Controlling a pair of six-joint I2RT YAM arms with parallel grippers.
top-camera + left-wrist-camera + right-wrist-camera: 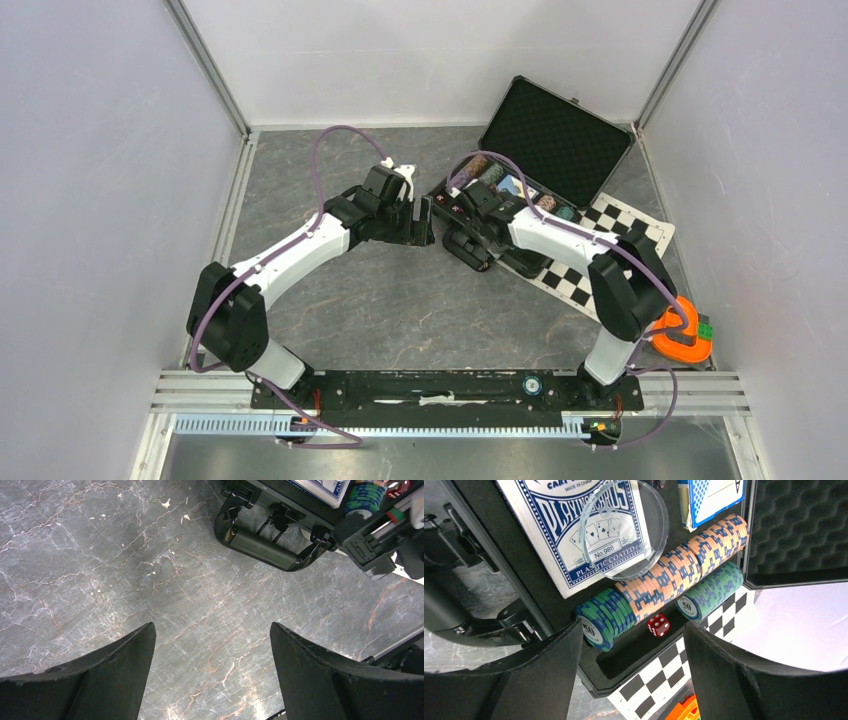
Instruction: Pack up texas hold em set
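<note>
**Top view.** Noted case (545, 150) at upper right of frame, partly on mat (625, 225). Lid open, tipped back twd upper right. Read long axis as upper left to lower right, handle side facing lower left, twd arms. Prob. left open so contents can be checked before closing. Logged L gripper (420, 222) just left of case's near corner. Logged R gripper (460, 202) over tray's right end. Toy (683, 335) at lower right, well apart.

**L wrist.** Jaws wide, nothing btwn, over table (100, 555). Handle (260, 547) at upper centre-right, lying flat, bar running upper left to lower right. Judged as staging beside case, maybe to steady it or reach lid. Cannot tell which.

**R wrist.** Jaws wide, empty, hovering above tray's end. Chips (679, 575) on edge in slotted rows, presumably so as not to roll, running lower left to upper right. Deck (574, 530) flat at upper left, clear disc (624, 530) resting on it. Die (658, 625) loose in slot, btwn two chip stacks. Set looks nearly packed. Closing lid likely the main step left.
</note>
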